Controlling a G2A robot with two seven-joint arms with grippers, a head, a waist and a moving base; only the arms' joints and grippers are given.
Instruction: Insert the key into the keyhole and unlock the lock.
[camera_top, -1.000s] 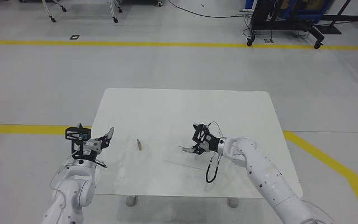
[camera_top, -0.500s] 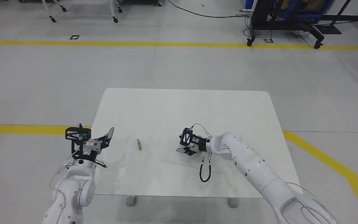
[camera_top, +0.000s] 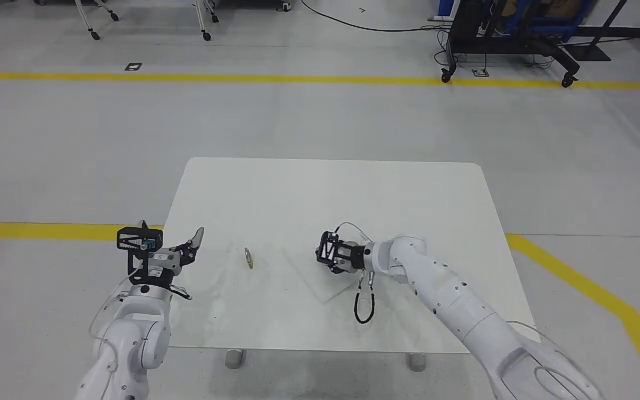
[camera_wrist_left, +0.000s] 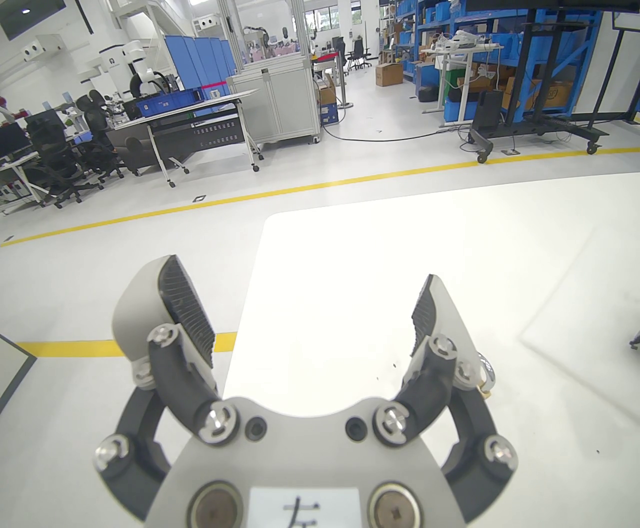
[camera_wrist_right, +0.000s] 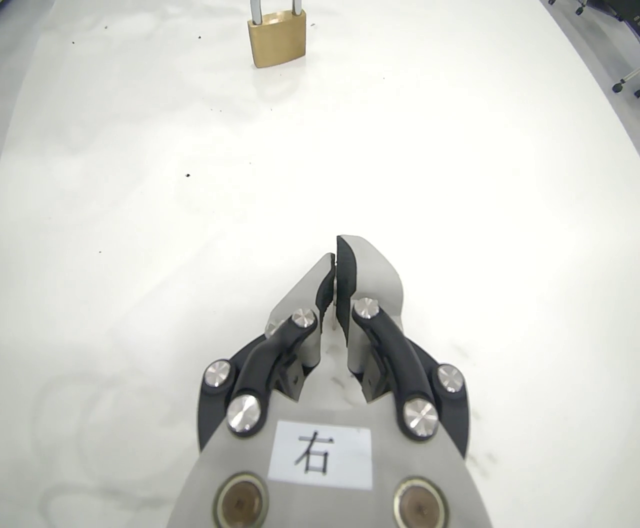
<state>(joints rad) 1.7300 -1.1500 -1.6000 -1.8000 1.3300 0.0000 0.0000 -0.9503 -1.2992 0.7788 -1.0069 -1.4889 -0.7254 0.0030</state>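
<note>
From above, the lock (camera_top: 247, 258) stands on the white surface (camera_top: 300, 190), small and hard to make out, between the two arms and nearer the left one. The left gripper (camera_top: 188, 262) hangs at the surface's left edge with its jaws spread and nothing in them. The right gripper (camera_top: 324, 254) sits low over the middle of the surface, apart from the lock. A black cable (camera_top: 362, 305) loops down from its wrist.

In the left wrist view, the left gripper (camera_wrist_left: 300, 280) has both ribbed pads wide apart. A white label with one printed character sits on its plate, cut off by the frame edge. The lock (camera_wrist_left: 487, 377) is mostly hidden behind one finger, and only a bit of metal ring and brass shows.

In the right wrist view, the right gripper (camera_wrist_right: 335, 250) has its jaws pressed together on a thin metal strip seen edge-on, the key (camera_wrist_right: 332, 320) as far as can be told, most of it hidden by the pads. A white label with a single character sits on the plate. The brass lock (camera_wrist_right: 277, 42) stands upright well ahead of the fingertips, its shackle pointing up and cut off by the frame edge. Dark specks dot the surface (camera_wrist_right: 450, 150).
</note>
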